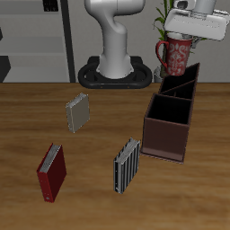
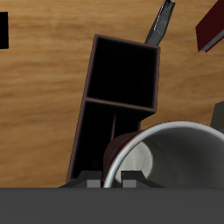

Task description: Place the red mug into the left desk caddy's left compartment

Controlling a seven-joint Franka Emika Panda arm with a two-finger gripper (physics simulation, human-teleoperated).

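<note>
The red mug [image 1: 173, 56], speckled and white inside, hangs in the air in my gripper [image 1: 183, 38], which is shut on its rim. It is above the back end of the left desk caddy [image 1: 167, 137], a long dark reddish-brown box with a black inside. The mug is over the narrower left compartment [image 1: 182, 84] with the taller sloping walls and is not touching it. In the wrist view the mug [image 2: 175, 162] fills the foreground at my gripper [image 2: 112, 180]. Below it lies the caddy [image 2: 94, 83], with the left compartment [image 2: 98, 131] partly hidden by the mug.
A grey book [image 1: 77, 112], a red book [image 1: 52, 171] and a striped black-and-white book [image 1: 127, 163] stand on the table in front of and beside the caddy. The robot base [image 1: 112, 70] is at the back. The caddy's wide square section [image 1: 169, 110] lies nearer the front edge.
</note>
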